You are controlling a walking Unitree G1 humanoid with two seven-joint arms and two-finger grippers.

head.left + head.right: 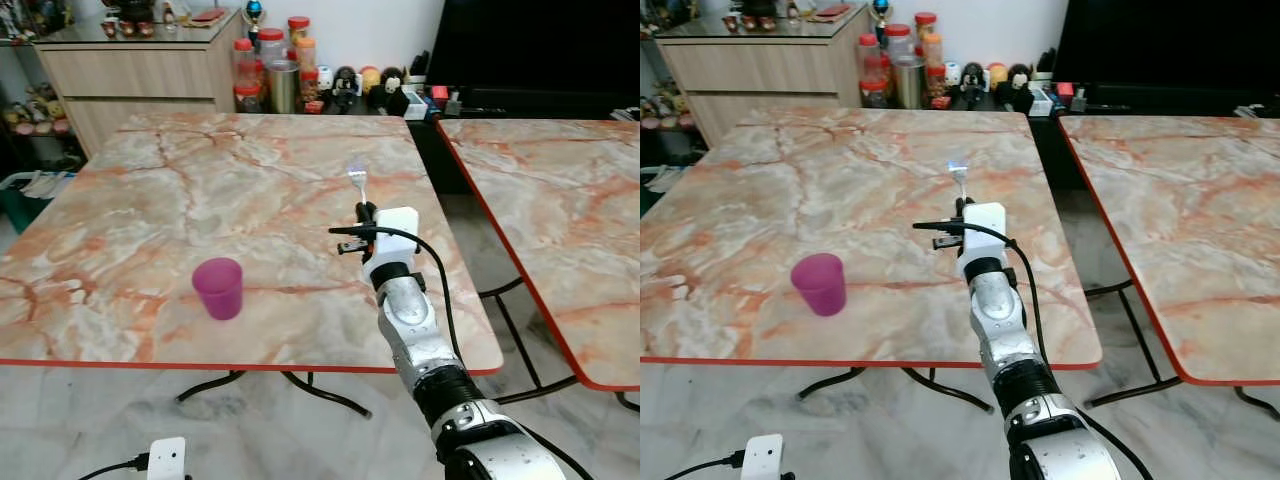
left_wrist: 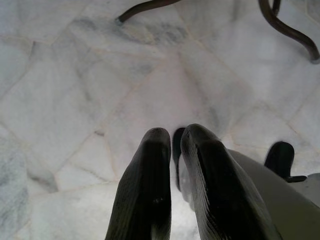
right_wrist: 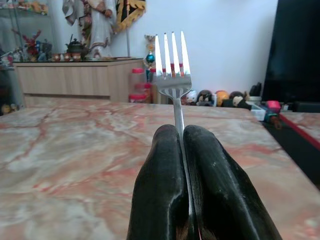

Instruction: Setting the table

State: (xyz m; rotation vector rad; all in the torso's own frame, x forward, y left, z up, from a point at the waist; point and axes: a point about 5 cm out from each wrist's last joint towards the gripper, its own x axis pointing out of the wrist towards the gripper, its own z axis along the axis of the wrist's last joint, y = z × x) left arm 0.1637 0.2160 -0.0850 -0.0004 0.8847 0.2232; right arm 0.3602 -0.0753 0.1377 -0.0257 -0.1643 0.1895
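Right wrist view: my right end effector [image 3: 183,150] clenched on fork [image 3: 173,70], tines protruding beyond fingertips, above marble surface [image 1: 200,190]; purple cup [image 1: 218,288] well apart.

A home, likely a living or dining room: two marble-patterned desks [image 1: 250,190] on a pale marble floor [image 2: 100,90], a wooden sideboard [image 1: 140,70] with ornaments, jars [image 1: 270,60] and small figurines [image 1: 365,85] along the wall, and a dark screen, perhaps a television [image 1: 530,45].

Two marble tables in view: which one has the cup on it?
The left table, under the right claw with the fork; the purple cup stands there. The right table has none.
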